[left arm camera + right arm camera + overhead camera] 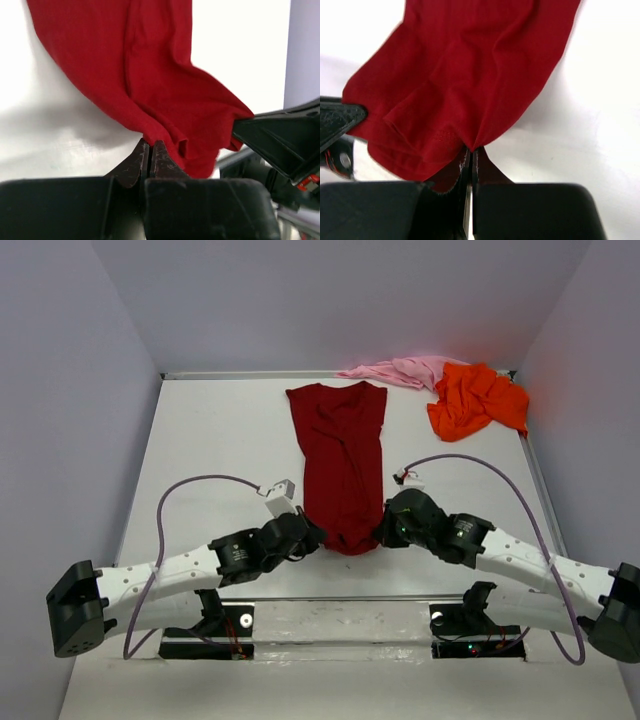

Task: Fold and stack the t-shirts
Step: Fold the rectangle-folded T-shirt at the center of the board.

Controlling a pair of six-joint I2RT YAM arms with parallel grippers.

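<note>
The dark red t-shirt point(342, 460) lies lengthwise down the middle of the table, folded narrow, collar end far. My left gripper point(318, 536) is shut on its near left corner; the wrist view shows the cloth point(160, 75) pinched between the closed fingertips point(150, 146). My right gripper point(380, 532) is shut on the near right corner, cloth point(470, 75) bunched at its closed tips point(471, 150). The near hem sags between the two grippers. The bright orange t-shirt point(476, 400) lies crumpled at the far right. The pale pink t-shirt point(400, 370) lies crumpled beside it at the back edge.
The white table point(210, 450) has purple-grey walls at the left, back and right. Purple cables point(200, 480) loop over both arms. The arm bases stand at the near edge point(340, 625).
</note>
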